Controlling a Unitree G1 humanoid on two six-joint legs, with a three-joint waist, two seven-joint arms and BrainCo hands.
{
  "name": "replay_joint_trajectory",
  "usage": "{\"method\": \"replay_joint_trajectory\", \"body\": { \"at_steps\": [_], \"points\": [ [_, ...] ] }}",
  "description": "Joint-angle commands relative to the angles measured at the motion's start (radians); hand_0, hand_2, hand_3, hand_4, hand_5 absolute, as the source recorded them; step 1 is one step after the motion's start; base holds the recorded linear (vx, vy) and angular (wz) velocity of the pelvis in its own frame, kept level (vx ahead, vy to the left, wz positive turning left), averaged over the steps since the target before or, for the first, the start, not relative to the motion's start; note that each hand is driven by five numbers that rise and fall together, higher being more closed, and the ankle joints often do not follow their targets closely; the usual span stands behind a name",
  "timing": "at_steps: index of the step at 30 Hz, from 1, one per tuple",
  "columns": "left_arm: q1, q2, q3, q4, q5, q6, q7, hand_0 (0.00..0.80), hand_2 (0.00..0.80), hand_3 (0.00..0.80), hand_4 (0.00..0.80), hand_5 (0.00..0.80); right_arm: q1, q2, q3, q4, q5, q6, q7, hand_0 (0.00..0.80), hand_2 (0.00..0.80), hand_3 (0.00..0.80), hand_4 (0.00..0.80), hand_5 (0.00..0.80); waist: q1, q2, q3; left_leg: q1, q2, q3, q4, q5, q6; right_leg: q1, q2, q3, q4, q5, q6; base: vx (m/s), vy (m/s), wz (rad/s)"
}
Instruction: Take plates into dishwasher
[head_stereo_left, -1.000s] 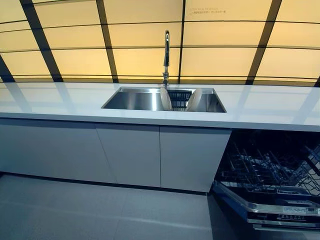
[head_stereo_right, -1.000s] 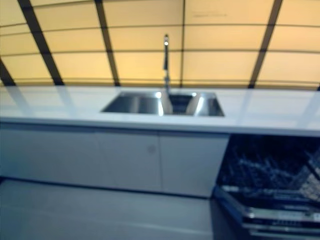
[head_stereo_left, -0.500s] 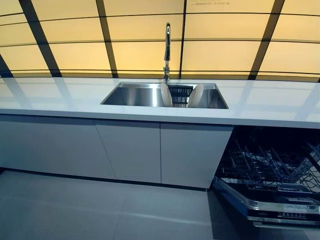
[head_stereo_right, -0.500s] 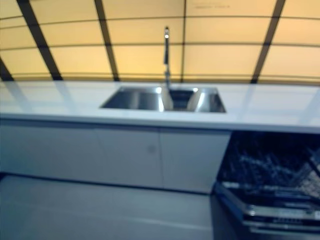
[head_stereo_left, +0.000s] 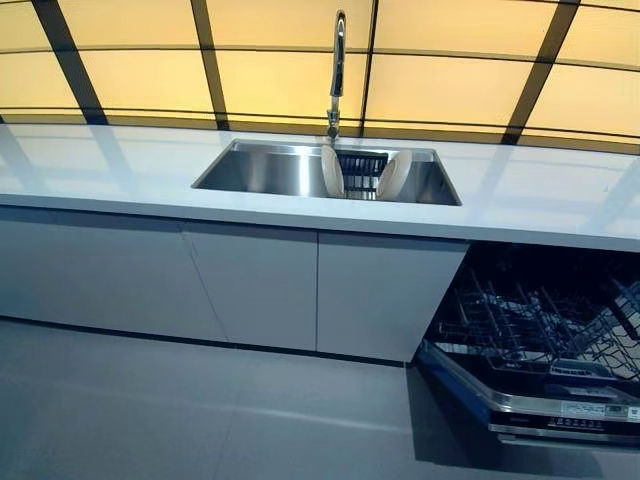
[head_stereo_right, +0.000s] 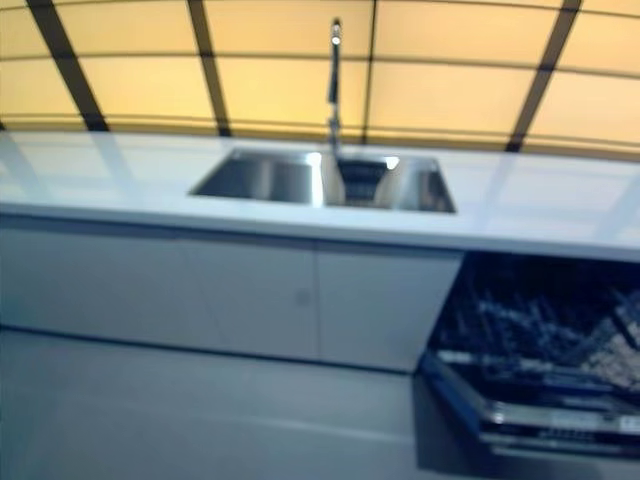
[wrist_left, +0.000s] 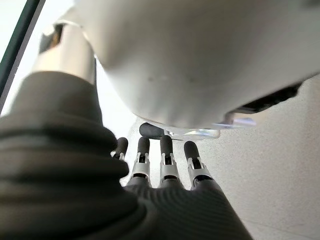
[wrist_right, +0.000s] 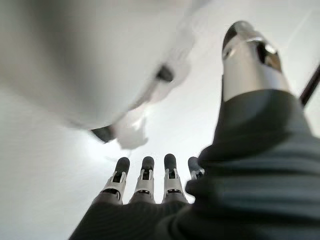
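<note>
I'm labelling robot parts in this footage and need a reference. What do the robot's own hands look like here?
Only the wrist views show them. The left hand has a row of silver fingers with rounded dark tips, rising from a dark ribbed cover over the back of the hand and wrist. The right hand matches it: silver fingers with dark tips, the same dark ribbed cover, and a silver thumb with a dark tip set apart.

A dark ribbed cover is seen over the wrist of the left hand (wrist_left: 165, 175) and the right hand (wrist_right: 145, 187). Silver fingers ending in dark rounded tips are shown beyond each cover.
</note>
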Motion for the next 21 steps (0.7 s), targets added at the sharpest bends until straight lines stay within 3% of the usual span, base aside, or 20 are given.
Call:
{"method": "replay_joint_trajectory", "body": {
  "at_steps": [1, 3, 8, 13, 16, 19, 20, 21],
  "points": [
    [-0.046, 0.004, -0.033, 0.037, 0.05, 0.021, 0.008, 0.0, 0.0, 0.0, 0.0, 0.0, -0.08, -0.054, 0.059, -0.163, 0.118, 0.054, 0.125, 0.0, 0.0, 0.0, 0.0, 0.0, 0.033, -0.048, -0.003, 0.01, -0.025, 0.05, -0.004, -0.031, 0.048, -0.073, -0.021, 0.006, -0.004, 0.112, 0.044, 0.019, -0.039, 0.01],
    [-0.042, 0.019, -0.022, 0.035, 0.047, 0.018, 0.0, 0.0, 0.0, 0.0, 0.0, 0.0, -0.119, -0.149, 0.082, -0.435, 0.207, 0.136, 0.171, 0.0, 0.0, 0.0, 0.0, 0.0, 0.024, -0.057, -0.01, 0.019, -0.021, 0.057, -0.004, -0.034, 0.044, -0.067, -0.019, 0.007, -0.002, 0.11, 0.042, 0.026, -0.03, 0.01],
    [-0.038, 0.03, 0.01, 0.045, 0.046, 0.005, 0.006, 0.0, 0.0, 0.0, 0.0, 0.0, -0.225, -0.284, 0.02, -0.761, 0.366, 0.185, 0.262, 0.0, 0.0, 0.0, 0.0, 0.0, 0.007, -0.063, -0.029, 0.037, -0.014, 0.073, -0.004, -0.042, 0.04, -0.056, -0.016, 0.018, 0.007, 0.096, 0.039, 0.015, -0.023, 0.0],
    [-0.05, 0.055, 0.023, 0.044, 0.055, 0.018, 0.029, 0.0, 0.0, 0.0, 0.0, 0.0, -0.366, -0.316, -0.054, -0.864, 0.513, 0.223, 0.26, 0.0, 0.0, 0.0, 0.0, 0.0, 0.008, -0.058, -0.034, 0.057, 0.006, 0.071, 0.001, -0.039, 0.041, -0.055, -0.008, 0.03, 0.071, 0.054, 0.023, 0.042, -0.108, -0.04],
    [-0.059, 0.064, 0.039, 0.046, 0.041, 0.036, 0.049, 0.0, 0.0, 0.0, 0.0, 0.0, -0.429, -0.315, -0.076, -0.836, 0.559, 0.232, 0.276, 0.0, 0.0, 0.0, 0.0, 0.0, 0.012, -0.06, -0.025, 0.063, 0.028, 0.064, 0.035, -0.045, 0.031, -0.056, 0.0, 0.033, 0.103, 0.034, 0.008, 0.061, -0.151, 0.0],
    [-0.045, 0.061, 0.078, 0.06, -0.006, 0.036, 0.082, 0.0, 0.0, 0.0, 0.0, 0.0, -0.522, -0.326, -0.06, -0.76, 0.578, 0.231, 0.274, 0.0, 0.0, 0.0, 0.0, 0.0, 0.029, -0.081, -0.008, 0.018, 0.087, 0.028, 0.196, -0.043, 0.005, -0.046, 0.01, 0.045, 0.119, 0.022, -0.033, 0.106, -0.162, -0.02],
    [-0.036, 0.059, 0.089, 0.065, -0.009, 0.029, 0.082, 0.0, 0.0, 0.0, 0.0, 0.0, -0.538, -0.329, -0.053, -0.755, 0.584, 0.234, 0.27, 0.0, 0.0, 0.0, 0.0, 0.0, 0.039, -0.088, 0.001, -0.017, 0.087, 0.011, 0.274, -0.014, 0.009, -0.043, 0.015, 0.057, 0.124, 0.018, -0.047, 0.134, -0.194, -0.08],
    [-0.013, 0.059, 0.125, 0.073, -0.012, 0.022, 0.076, 0.0, 0.0, 0.0, 0.0, 0.0, -0.562, -0.33, -0.05, -0.746, 0.578, 0.24, 0.27, 0.0, 0.0, 0.0, 0.0, 0.0, 0.063, -0.092, 0.027, -0.125, 0.086, -0.018, 0.419, 0.052, 0.022, -0.031, 0.034, 0.076, 0.139, 0.005, -0.08, 0.175, -0.177, -0.25]
  ]
}}
